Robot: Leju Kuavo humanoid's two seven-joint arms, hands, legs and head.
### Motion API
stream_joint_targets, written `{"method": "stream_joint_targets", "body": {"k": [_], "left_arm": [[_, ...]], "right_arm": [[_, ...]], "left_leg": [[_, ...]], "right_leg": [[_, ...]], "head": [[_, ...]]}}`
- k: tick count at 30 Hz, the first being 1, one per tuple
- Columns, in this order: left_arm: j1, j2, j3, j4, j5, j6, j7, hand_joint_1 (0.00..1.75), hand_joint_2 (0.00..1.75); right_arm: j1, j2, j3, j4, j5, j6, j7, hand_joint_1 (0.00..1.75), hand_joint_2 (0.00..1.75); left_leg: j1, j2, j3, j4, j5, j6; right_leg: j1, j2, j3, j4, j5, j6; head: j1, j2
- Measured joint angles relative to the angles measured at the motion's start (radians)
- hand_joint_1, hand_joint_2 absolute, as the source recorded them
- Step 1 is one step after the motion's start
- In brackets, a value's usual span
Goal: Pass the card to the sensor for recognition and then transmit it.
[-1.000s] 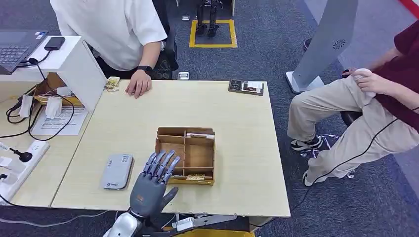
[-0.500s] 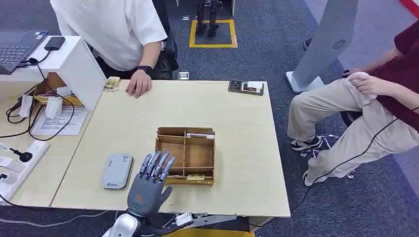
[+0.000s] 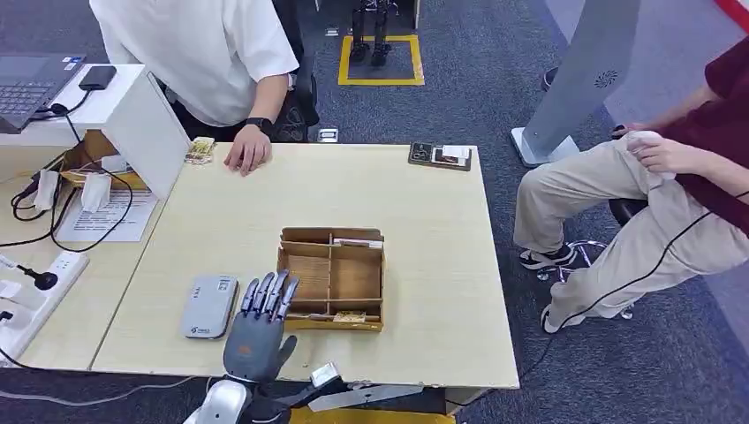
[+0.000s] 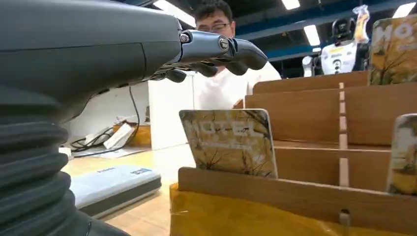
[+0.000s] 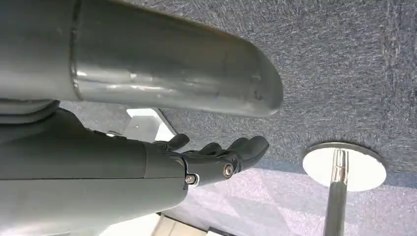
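A brown cardboard card box (image 3: 333,278) with dividers stands mid-table. A yellow patterned hotel card (image 3: 350,316) leans in its front slot, seen close up in the left wrist view (image 4: 228,142); another card (image 3: 358,242) lies at the back. The flat grey sensor (image 3: 210,306) lies left of the box, near the front edge (image 4: 115,182). My left hand (image 3: 259,322) hovers between sensor and box at the table's near edge, fingers straight and apart, holding nothing (image 4: 216,51). My right hand (image 5: 216,157) hangs over the carpet with loosely extended fingers, holding nothing.
A person in a white shirt rests a hand (image 3: 247,155) on the far left of the table. A dark phone-like item (image 3: 440,155) lies at the far right edge. Another person (image 3: 671,185) sits to the right. Cables and a power strip (image 3: 35,287) lie on the left desk.
My left hand has shifted slightly left, away from the box. The box, cards and sensor have not moved.
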Motion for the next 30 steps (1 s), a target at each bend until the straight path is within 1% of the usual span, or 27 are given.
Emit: {"method": "stream_joint_targets", "body": {"k": [1,2,3,5,10,12,14,17,22,28,30], "left_arm": [[0.0,0.0,0.0,0.0,0.0,-0.001,0.011,0.0,1.75],[0.0,0.0,0.0,0.0,0.0,-0.002,0.021,1.48,1.75],[0.0,0.001,0.0,0.0,0.0,-0.002,0.029,1.75,1.75],[0.0,0.003,0.0,0.0,0.0,-0.006,0.036,1.75,1.75],[0.006,0.004,0.0,0.0,0.006,0.006,0.029,1.75,1.75],[0.009,0.004,0.0,-0.001,0.01,0.023,0.022,1.75,1.75],[0.012,0.003,0.0,-0.004,0.016,0.055,0.014,1.75,1.75],[0.026,-0.002,0.0,-0.037,0.03,0.08,-0.011,1.75,1.75],[0.034,-0.003,0.0,-0.076,0.032,0.084,-0.025,1.75,1.75],[0.058,-0.011,0.025,-0.14,0.036,0.085,-0.142,1.75,1.75],[0.063,-0.011,0.032,-0.151,0.039,0.086,-0.166,1.75,1.75]], "right_arm": [[0.0,0.0,0.0,0.0,0.0,0.0,0.001,0.0,0.0],[0.0,0.0,-0.001,0.0,0.0,0.0,0.003,0.0,0.0],[0.0,0.0,-0.001,0.0,0.0,0.0,0.003,0.0,0.0],[0.0,0.0,-0.001,0.0,0.0,0.0,0.005,0.0,0.0],[0.0,0.0,-0.001,0.0,0.004,0.0,0.005,0.0,0.0],[0.0,0.0,-0.001,0.0,0.005,0.0,0.005,0.0,0.0],[0.0,0.0,-0.001,0.0,0.007,0.0,0.005,0.0,0.0],[0.0,0.0,-0.001,-0.003,0.016,0.0,0.005,0.0,0.0],[0.001,0.0,-0.001,-0.003,0.016,0.0,0.005,0.0,0.0],[-0.001,0.0,-0.001,-0.003,0.038,0.0,0.002,0.0,0.0],[-0.001,0.0,-0.001,-0.003,0.045,0.0,0.002,0.0,0.0]], "left_leg": [[0.0,0.0,0.0,0.0,0.0,0.0],[0.0,0.0,0.0,0.0,0.0,0.0],[0.0,0.0,0.0,0.0,0.0,0.0],[0.0,0.0,0.0,0.0,0.0,0.0],[0.0,0.0,0.0,0.0,0.0,0.0],[0.0,0.0,0.0,0.0,0.0,0.0],[0.0,0.0,0.0,0.0,0.0,0.0],[0.0,0.0,0.0,0.0,0.0,0.0],[0.0,0.0,0.0,0.0,0.0,0.0],[0.0,0.0,0.0,0.0,0.0,0.0],[0.0,0.0,0.0,0.0,0.0,0.0]], "right_leg": [[0.0,0.0,0.0,0.0,0.0,0.0],[0.0,0.0,0.0,0.0,0.0,0.0],[0.0,0.0,0.0,0.0,0.0,0.0],[0.0,0.0,0.0,0.0,0.0,0.0],[0.0,0.0,0.0,0.0,0.0,0.0],[0.0,0.0,0.0,0.0,0.0,0.0],[0.0,0.0,0.0,0.0,0.0,0.0],[0.0,0.0,0.0,0.0,0.0,0.0],[0.0,0.0,0.0,0.0,0.0,0.0],[0.0,0.0,0.0,0.0,0.0,0.0],[0.0,0.0,0.0,0.0,0.0,0.0]], "head": [[0.0,0.0],[0.0,0.0],[0.0,0.0],[0.0,0.0],[0.0,0.0],[0.0,0.0],[0.0,0.0],[0.0,0.0],[0.0,0.0],[0.0,0.0],[0.0,0.0]]}}
